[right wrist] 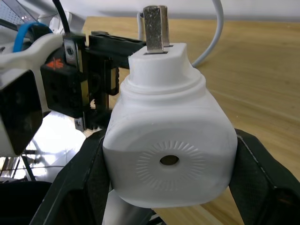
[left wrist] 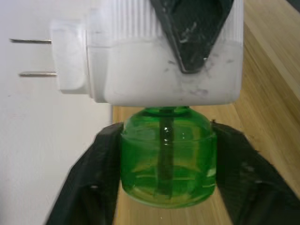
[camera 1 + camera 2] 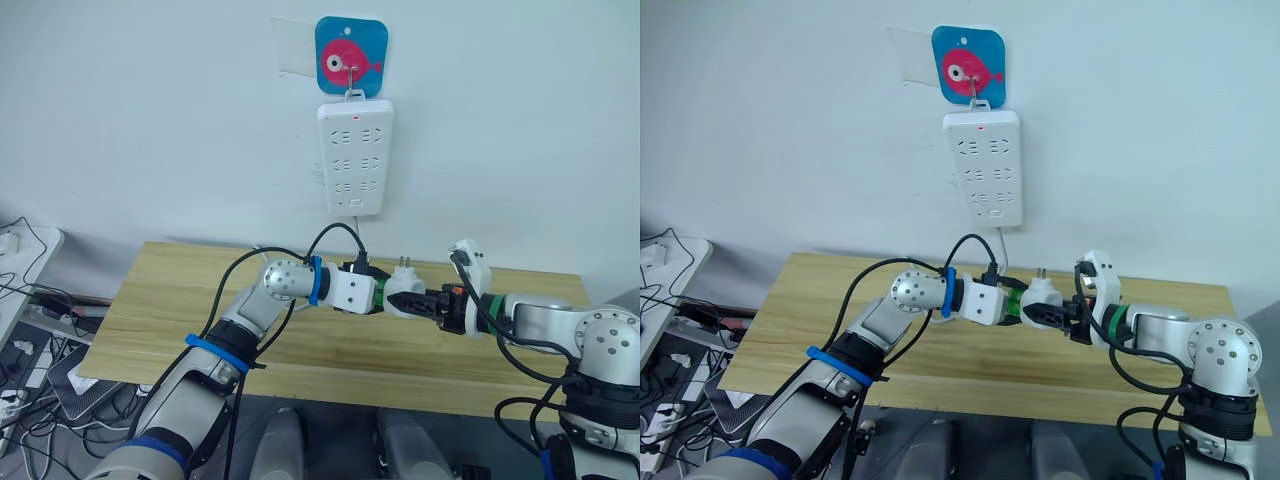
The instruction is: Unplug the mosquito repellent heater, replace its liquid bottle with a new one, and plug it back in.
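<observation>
Head views: both my arms meet over the middle of the wooden table, above its surface. My right gripper is clamped on the mosquito repellent heater, white body, prongs pointing up toward the wall. My left gripper comes in from the other side and is closed on the liquid bottle, a sliver of green showing between the heater and the left wrist. Bottle and heater are touching, end to end. On the wall behind hangs a white power strip from a hook on a blue fish sticker; a red light shows near the strip's top and its cord drops toward the table. Cables lie on the floor at the left.

Left wrist view: the black fingers press both sides of the green bottle, a dark wick visible inside. The bottle's neck sits up in the heater's underside. Two metal prongs stick out sideways. A black fingertip of the right gripper lies across the heater's ribbed face.

Right wrist view: the fingers hug the heater on both flanks, round vent hole facing the camera, prongs up. The left gripper's black mount sits just behind it.
</observation>
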You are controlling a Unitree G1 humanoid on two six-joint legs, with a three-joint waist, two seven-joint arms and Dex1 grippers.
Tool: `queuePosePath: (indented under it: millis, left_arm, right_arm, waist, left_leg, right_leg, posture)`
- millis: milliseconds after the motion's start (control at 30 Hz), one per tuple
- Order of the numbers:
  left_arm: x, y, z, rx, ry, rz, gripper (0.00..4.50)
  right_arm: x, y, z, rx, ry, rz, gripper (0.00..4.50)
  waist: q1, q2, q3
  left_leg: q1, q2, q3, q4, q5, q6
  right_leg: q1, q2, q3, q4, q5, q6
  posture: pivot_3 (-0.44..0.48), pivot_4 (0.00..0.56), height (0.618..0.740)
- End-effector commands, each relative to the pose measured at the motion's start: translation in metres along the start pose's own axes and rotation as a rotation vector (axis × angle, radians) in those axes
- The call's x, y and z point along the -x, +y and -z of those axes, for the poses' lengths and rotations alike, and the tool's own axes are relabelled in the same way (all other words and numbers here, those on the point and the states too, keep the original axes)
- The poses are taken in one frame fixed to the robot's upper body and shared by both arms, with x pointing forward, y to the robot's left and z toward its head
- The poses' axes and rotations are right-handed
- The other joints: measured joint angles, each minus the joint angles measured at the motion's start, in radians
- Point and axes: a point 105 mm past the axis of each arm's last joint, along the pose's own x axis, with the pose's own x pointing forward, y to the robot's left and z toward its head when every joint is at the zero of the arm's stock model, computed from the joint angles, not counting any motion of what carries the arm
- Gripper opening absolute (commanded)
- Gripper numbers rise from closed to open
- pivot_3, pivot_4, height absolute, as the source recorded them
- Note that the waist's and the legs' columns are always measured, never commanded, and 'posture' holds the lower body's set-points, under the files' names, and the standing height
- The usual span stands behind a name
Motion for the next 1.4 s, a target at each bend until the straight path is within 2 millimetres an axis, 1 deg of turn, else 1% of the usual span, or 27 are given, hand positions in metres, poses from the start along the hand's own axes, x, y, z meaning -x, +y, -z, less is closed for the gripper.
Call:
queuePosePath:
  millis: [33, 167, 267, 300, 333, 433, 567, 700, 900, 1067, 1300, 1367, 1400]
  left_arm:
    - [-0.001, 0.001, -0.004, -0.039, 0.004, 0.004, 2.23]
    - [-0.002, 0.0, -0.005, -0.018, -0.015, -0.002, 2.23]
    - [-0.003, 0.004, -0.008, 0.039, -0.054, -0.037, 2.23]
    - [-0.003, 0.005, -0.01, 0.061, -0.074, -0.045, 2.23]
    - [-0.004, 0.006, -0.01, 0.116, -0.096, -0.067, 2.23]
    - [-0.003, 0.009, -0.013, 0.249, -0.187, -0.117, 2.23]
    - [-0.001, 0.018, -0.013, 0.489, -0.301, -0.212, 2.23]
    - [0.001, 0.026, -0.021, 0.617, -0.406, -0.269, 2.23]
    - [-0.001, 0.029, -0.035, 0.721, -0.516, -0.266, 2.23]
    - [0.0, 0.025, -0.044, 0.757, -0.569, -0.225, 2.23]
    - [0.002, 0.024, -0.048, 0.801, -0.595, -0.212, 2.23]
    - [0.002, 0.024, -0.049, 0.812, -0.596, -0.214, 2.23]
    - [0.002, 0.024, -0.049, 0.814, -0.596, -0.214, 2.23]
  right_arm:
    - [0.002, 0.007, -0.011, -0.005, -0.058, -0.031, 3.0]
    - [0.002, 0.01, -0.013, -0.011, -0.067, -0.037, 3.0]
    - [0.005, 0.015, -0.016, 0.012, -0.082, -0.053, 4.05]
    - [0.008, 0.017, -0.018, 0.045, -0.091, -0.05, 4.32]
    - [0.011, 0.019, -0.02, 0.089, -0.103, -0.034, 4.46]
    - [0.02, 0.024, -0.02, 0.188, -0.158, -0.005, 4.46]
    - [0.03, 0.026, -0.024, 0.251, -0.312, 0.033, 4.46]
    - [0.033, 0.028, -0.022, 0.284, -0.407, 0.065, 4.46]
    - [0.026, 0.03, -0.031, 0.292, -0.54, 0.097, 4.46]
    - [0.019, 0.035, -0.035, 0.279, -0.587, 0.084, 4.46]
    - [0.014, 0.036, -0.039, 0.252, -0.626, 0.08, 4.46]
    - [0.014, 0.035, -0.04, 0.23, -0.638, 0.075, 4.1]
    - [0.014, 0.036, -0.04, 0.225, -0.64, 0.073, 3.78]
  waist:
    - [0.0, 0.0, 0.0]
    - [0.0, 0.0, 0.0]
    - [0.0, 0.0, 0.0]
    - [0.0, 0.0, 0.0]
    - [-0.001, 0.0, 0.0]
    - [0.0, 0.0, 0.0]
    - [-0.001, 0.0, 0.0]
    - [-0.005, 0.0, 0.0]
    - [-0.018, 0.001, -0.001]
    - [-0.024, 0.001, -0.001]
    - [-0.024, 0.001, -0.001]
    - [-0.024, 0.001, -0.001]
    - [-0.024, 0.001, -0.001]
  left_leg:
    - [0.0, 0.0, 0.0, 0.0, 0.0, 0.0]
    - [0.0, 0.0, 0.0, 0.0, 0.0, 0.0]
    - [0.0, 0.0, 0.0, 0.0, 0.0, 0.0]
    - [0.0, 0.0, 0.0, 0.0, 0.0, 0.0]
    - [0.0, 0.0, 0.0, 0.0, 0.0, 0.0]
    - [-0.001, 0.0, 0.0, 0.0, 0.0, 0.0]
    - [-0.001, 0.0, -0.002, 0.0, 0.0, 0.0]
    - [-0.001, 0.0, -0.001, 0.001, 0.0, 0.0]
    - [-0.001, 0.0, -0.001, 0.001, 0.0, 0.0]
    - [0.0, 0.0, -0.001, 0.001, 0.0, 0.0]
    - [0.0, 0.0, -0.001, 0.001, 0.0, -0.001]
    - [0.0, 0.0, -0.001, 0.001, 0.0, -0.001]
    - [0.0, 0.0, -0.001, 0.001, 0.0, -0.001]
  right_leg:
    - [0.0, 0.0, 0.0, 0.0, 0.0, 0.0]
    - [0.0, 0.0, 0.0, 0.0, 0.0, 0.0]
    - [0.0, 0.0, 0.0, 0.0, 0.0, 0.0]
    - [0.0, 0.0, 0.0, 0.0, 0.0, 0.0]
    - [0.0, 0.0, 0.0, 0.0, 0.0, 0.0]
    - [0.0, 0.0, -0.001, -0.001, 0.0, 0.0]
    - [0.0, 0.0, -0.002, -0.001, 0.0, 0.0]
    - [0.0, 0.0, -0.002, -0.001, 0.0, 0.0]
    - [0.0, 0.0, -0.001, -0.001, 0.0, 0.001]
    - [0.0, 0.0, -0.001, 0.0, 0.0, 0.001]
    - [0.0, 0.0, -0.001, 0.0, 0.0, 0.001]
    - [0.0, 0.0, -0.001, 0.0, 0.0, 0.001]
    - [0.0, 0.0, -0.001, 0.0, 0.0, 0.001]
  posture:
    - [-0.004, 0.203, 0.74]
    - [-0.008, 0.203, 0.74]
    - [-0.008, 0.203, 0.74]
    - [-0.01, 0.202, 0.74]
    - [-0.011, 0.202, 0.74]
    - [-0.016, 0.198, 0.74]
    - [-0.026, 0.195, 0.74]
    - [-0.046, 0.191, 0.74]
    - [-0.064, 0.184, 0.74]
    - [-0.069, 0.182, 0.74]
    - [-0.066, 0.185, 0.74]
    - [-0.066, 0.185, 0.74]
    - [-0.065, 0.188, 0.74]
